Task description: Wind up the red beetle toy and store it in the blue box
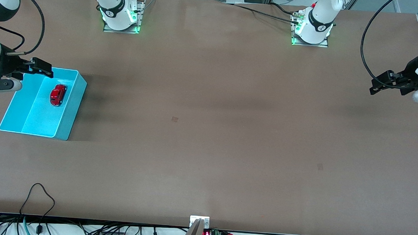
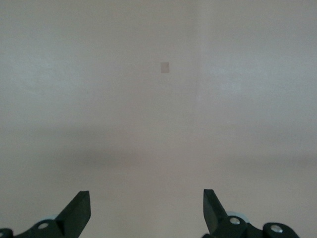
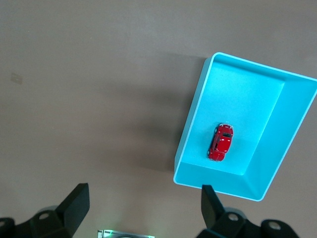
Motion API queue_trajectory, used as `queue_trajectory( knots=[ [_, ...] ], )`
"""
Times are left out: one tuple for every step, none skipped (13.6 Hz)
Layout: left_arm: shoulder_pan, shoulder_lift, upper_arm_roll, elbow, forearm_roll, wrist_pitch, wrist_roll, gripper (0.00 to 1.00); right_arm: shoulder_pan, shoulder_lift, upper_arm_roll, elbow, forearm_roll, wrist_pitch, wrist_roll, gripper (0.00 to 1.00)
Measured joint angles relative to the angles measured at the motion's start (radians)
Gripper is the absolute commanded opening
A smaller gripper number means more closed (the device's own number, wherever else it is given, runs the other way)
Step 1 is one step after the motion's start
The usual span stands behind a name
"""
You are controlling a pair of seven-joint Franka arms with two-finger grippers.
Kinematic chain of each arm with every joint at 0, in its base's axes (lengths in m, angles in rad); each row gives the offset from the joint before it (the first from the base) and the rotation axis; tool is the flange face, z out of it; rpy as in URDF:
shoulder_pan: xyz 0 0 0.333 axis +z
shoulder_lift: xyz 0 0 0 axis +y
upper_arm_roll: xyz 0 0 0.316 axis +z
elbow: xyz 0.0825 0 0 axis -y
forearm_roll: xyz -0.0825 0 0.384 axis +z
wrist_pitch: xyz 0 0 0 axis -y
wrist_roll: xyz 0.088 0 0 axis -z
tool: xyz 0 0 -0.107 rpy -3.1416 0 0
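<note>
We see the tiny glossy red beetle toy [image 1: 58, 95] lying inside the bright cyan-blue plastic box [image 1: 71, 114] at the right arm's end of the brown table [image 1: 208, 131]; the right gripper [image 3: 143, 208] hangs released above the box, while the left gripper [image 2: 147, 213] waits, spread, over bare tabletop

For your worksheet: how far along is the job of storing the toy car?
Done: the car lies inside the box. In hand: nothing; the right gripper is open above the box's rim, and the left gripper waits open over bare table. Left: apparently nothing; winding cannot be judged.
</note>
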Motion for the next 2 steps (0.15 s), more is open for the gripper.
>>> queue_trajectory(
  knots=[
    [0.0,0.0,0.0,0.0,0.0,0.0,0.0,1.0,0.003,0.002,0.0,0.002,0.0,0.001,0.0,1.0],
    [0.0,0.0,0.0,0.0,0.0,0.0,0.0,1.0,0.004,0.004,0.0,0.004,0.0,0.001,0.0,1.0]
  ],
)
